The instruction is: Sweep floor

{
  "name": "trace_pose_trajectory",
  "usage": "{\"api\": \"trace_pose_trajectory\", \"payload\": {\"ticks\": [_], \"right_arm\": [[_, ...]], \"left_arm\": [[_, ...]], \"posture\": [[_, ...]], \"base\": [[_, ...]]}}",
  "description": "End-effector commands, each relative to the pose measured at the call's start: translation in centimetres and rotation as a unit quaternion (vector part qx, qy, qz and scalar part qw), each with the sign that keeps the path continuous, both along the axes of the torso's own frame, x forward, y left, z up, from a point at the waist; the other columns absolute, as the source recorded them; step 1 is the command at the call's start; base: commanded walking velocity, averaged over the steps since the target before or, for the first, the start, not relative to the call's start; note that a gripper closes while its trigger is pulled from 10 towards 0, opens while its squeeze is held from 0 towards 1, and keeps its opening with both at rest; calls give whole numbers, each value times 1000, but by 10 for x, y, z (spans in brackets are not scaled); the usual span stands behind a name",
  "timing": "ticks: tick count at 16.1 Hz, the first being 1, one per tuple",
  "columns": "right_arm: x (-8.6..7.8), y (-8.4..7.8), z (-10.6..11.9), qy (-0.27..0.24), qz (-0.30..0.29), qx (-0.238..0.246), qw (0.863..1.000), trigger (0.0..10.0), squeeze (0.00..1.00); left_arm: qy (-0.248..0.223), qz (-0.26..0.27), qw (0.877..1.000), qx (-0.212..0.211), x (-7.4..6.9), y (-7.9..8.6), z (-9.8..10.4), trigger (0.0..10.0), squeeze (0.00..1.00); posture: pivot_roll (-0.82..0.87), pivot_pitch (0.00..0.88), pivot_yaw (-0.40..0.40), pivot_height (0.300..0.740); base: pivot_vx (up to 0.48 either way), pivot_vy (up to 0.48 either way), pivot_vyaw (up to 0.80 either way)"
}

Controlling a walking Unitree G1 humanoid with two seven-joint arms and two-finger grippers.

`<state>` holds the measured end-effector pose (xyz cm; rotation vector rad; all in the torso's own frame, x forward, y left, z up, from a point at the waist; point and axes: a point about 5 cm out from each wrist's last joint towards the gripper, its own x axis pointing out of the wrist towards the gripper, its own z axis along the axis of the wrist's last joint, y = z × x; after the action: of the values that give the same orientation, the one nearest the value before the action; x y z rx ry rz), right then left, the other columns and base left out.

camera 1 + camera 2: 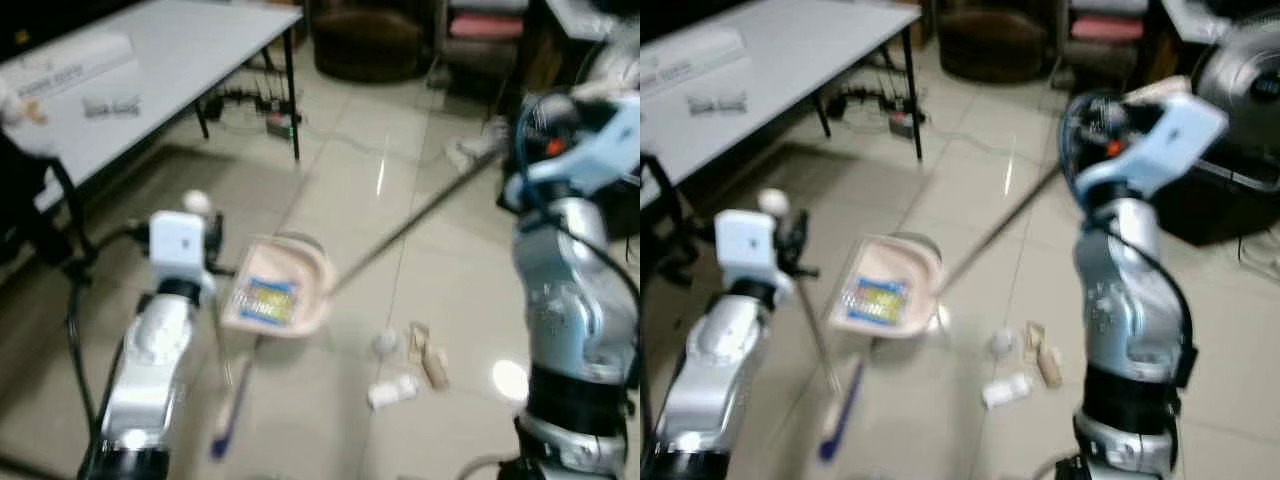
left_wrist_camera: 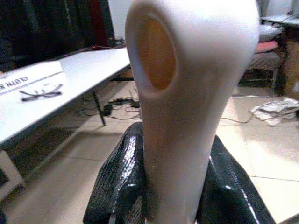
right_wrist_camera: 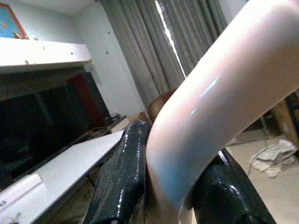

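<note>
Dustpan [image 1: 275, 290] beside litter [image 1: 410, 365]; right gripper clamps handle [image 2: 187, 93]

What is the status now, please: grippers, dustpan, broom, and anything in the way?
Left gripper shut on broom handle; right gripper shut on dustpan handle. Dustpan held off floor. Litter just right of it, unswept. Table leg well beyond.

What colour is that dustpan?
Pale pink dustpan with a blue-yellow label, clearest in the left eye view.
</note>
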<state>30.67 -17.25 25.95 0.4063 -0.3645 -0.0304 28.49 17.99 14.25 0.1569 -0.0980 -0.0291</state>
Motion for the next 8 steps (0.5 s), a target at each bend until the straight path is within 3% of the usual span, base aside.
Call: {"api": "trace_pose_trajectory", "payload": {"ticks": [1, 8], "right_arm": [[-4, -8, 15, -33, -15, 2, 999, 10000, 0], [-2, -7, 13, -27, -11, -2, 1000, 10000, 0]], "left_arm": [[-16, -15, 1000, 4, 0, -7, 7, 10000, 0], [-14, -14, 1000, 3, -2, -6, 5, 10000, 0]], "posture": [[-14, 52, 54, 740], [-13, 47, 41, 740]], "base": [[409, 0, 0], [408, 0, 0]]}}
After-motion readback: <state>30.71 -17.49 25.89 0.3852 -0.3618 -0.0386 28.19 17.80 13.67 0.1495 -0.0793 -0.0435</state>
